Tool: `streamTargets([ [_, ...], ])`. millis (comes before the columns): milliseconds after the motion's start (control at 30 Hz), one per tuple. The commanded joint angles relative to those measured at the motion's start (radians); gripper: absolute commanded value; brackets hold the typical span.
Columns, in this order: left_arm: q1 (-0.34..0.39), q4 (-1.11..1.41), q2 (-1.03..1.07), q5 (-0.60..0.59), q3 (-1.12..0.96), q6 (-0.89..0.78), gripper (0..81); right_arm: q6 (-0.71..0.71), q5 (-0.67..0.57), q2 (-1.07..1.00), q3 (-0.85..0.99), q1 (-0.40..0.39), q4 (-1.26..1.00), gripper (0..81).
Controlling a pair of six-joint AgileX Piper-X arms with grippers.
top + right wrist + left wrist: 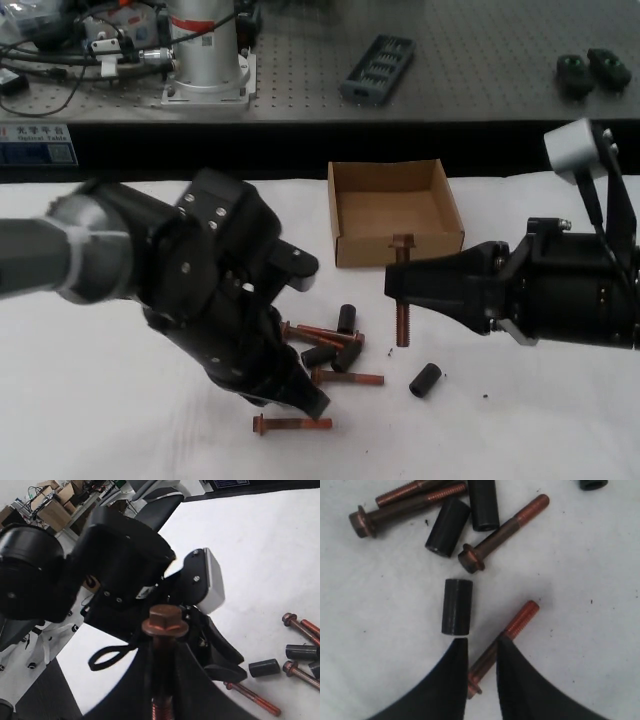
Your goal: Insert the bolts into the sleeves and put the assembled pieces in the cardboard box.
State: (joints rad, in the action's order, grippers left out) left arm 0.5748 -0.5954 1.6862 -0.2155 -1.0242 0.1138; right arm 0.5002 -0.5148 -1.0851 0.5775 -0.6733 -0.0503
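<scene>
My right gripper (400,285) is shut on a copper bolt (403,290), held upright, head up, just in front of the cardboard box (395,245); the bolt's head (165,620) shows above the fingers. My left gripper (482,640) hovers low over the pile with its fingers a narrow gap apart. Under them lies a loose bolt (517,622), partly covered by one finger. A black sleeve (456,606) lies just beyond one fingertip. Several more bolts (345,377) and sleeves (347,318) lie scattered on the white cloth, and one sleeve (425,379) lies apart below the right gripper.
The box is open-topped and holds nothing. Behind the cloth, the perforated bench carries a metal post (205,50), a blue-grey rack (378,65) and two dark parts (595,70). The left arm's bulky black body (100,570) stands close in front of the right gripper.
</scene>
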Motion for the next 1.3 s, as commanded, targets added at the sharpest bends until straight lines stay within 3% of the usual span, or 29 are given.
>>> streamTargets([
  [0, 0.014, 0.051, 0.048, 0.047, -0.012, 0.021, 16.0, 0.018, -0.038, 0.008, 0.002, 0.007, -0.024, 0.1],
  [400, 0.012, 0.020, 0.163, 0.077, -0.161, 0.060, 16.7, 0.023, -0.071, 0.008, 0.001, 0.007, -0.024, 0.1],
  [667, 0.009, -0.011, 0.162, 0.075, -0.174, 0.151, 29.6, 0.023, -0.071, 0.008, 0.001, 0.007, -0.024, 0.1],
  [1267, 0.009, -0.013, 0.162, 0.008, -0.174, 0.321, 29.7, 0.026, -0.118, 0.008, 0.001, 0.010, -0.024, 0.1],
])
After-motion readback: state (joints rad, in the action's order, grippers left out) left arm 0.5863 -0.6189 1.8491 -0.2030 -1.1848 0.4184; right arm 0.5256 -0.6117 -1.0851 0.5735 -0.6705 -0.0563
